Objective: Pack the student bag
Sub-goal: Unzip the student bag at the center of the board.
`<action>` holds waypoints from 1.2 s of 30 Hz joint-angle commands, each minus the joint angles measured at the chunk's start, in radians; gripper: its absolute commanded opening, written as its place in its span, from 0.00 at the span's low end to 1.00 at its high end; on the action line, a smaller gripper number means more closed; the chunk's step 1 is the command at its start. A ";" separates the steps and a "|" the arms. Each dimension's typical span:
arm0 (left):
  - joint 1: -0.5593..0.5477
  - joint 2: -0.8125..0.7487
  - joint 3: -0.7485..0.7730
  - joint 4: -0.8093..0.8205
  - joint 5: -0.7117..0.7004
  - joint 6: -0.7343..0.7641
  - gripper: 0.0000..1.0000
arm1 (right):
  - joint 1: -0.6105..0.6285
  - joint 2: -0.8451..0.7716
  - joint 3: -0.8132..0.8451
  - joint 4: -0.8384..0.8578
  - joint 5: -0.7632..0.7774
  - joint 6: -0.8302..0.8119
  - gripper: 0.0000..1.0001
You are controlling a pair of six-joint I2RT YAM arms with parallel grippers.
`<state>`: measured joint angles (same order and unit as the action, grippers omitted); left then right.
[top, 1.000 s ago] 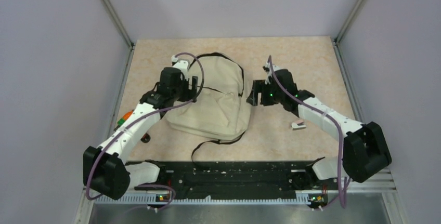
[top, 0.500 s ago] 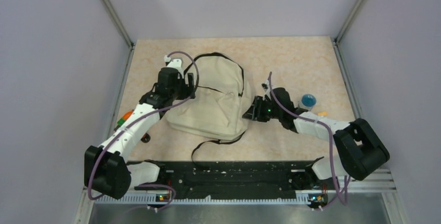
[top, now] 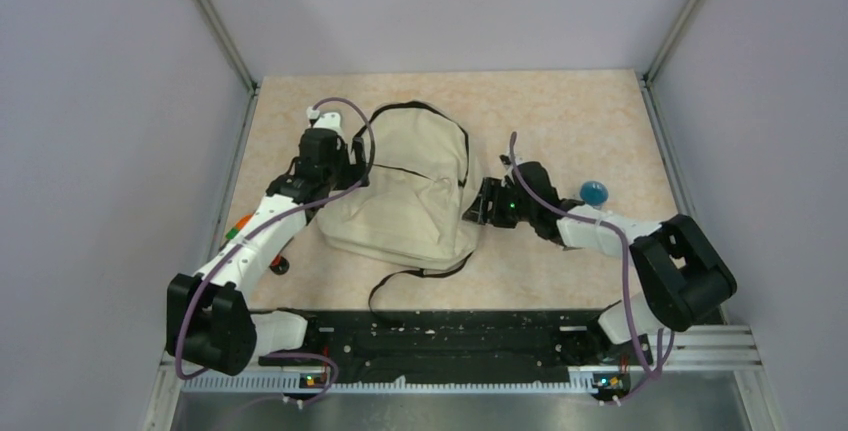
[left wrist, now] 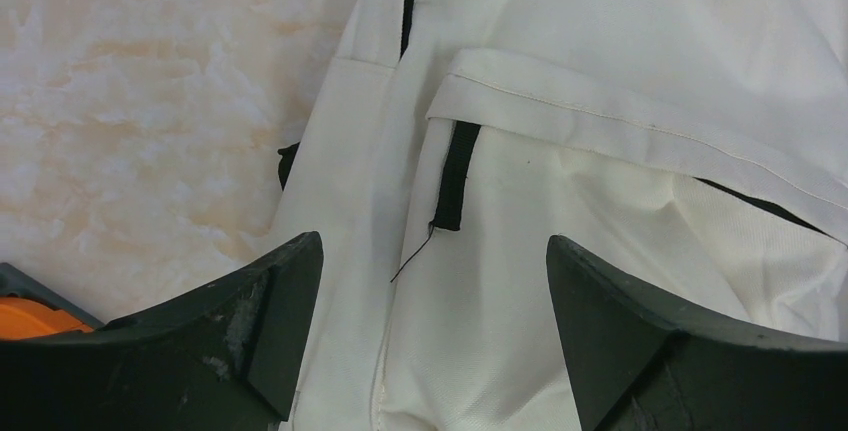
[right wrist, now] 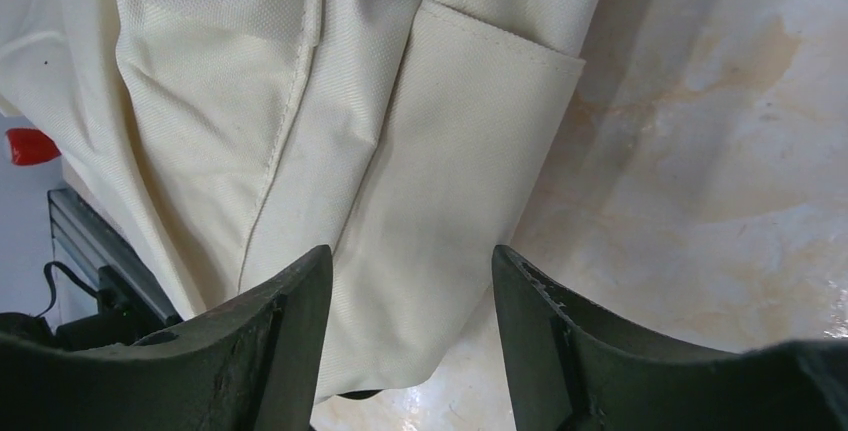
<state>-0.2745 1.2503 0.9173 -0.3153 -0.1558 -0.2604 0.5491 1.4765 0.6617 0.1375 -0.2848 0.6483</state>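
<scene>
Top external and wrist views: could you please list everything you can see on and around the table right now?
student bag: one, cream-beige with black zips and straps, lying mid-table.
blue round object: one, blue, on the table right of the bag, beside the right arm.
orange-and-green item: one, at the left table edge, partly hidden by the left arm; too small to identify.
small dark object: one, dark, near-left of the bag.
table: one, beige marbled.
left gripper: one, black, open over the bag's left side.
right gripper: one, black, open at the bag's right edge.
</scene>
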 commanded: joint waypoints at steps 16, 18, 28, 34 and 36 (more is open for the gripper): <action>0.043 0.029 -0.011 0.107 0.045 0.002 0.82 | -0.009 0.103 0.146 -0.061 0.112 -0.151 0.00; 0.044 0.050 -0.007 0.114 0.058 0.004 0.80 | -0.030 0.122 0.176 -0.064 0.119 -0.178 0.00; 0.046 0.121 0.017 0.085 0.029 0.001 0.54 | -0.050 0.185 0.272 -0.109 0.148 -0.237 0.00; 0.047 0.142 0.035 0.049 0.066 0.004 0.38 | -0.050 0.203 0.277 -0.106 0.139 -0.235 0.00; 0.046 0.149 0.039 0.038 0.070 0.006 0.31 | -0.051 0.205 0.278 -0.104 0.139 -0.235 0.00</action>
<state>-0.2340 1.3876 0.9150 -0.2638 -0.1032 -0.2607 0.5140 1.6699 0.8883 0.0006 -0.1886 0.4374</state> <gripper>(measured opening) 0.359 0.010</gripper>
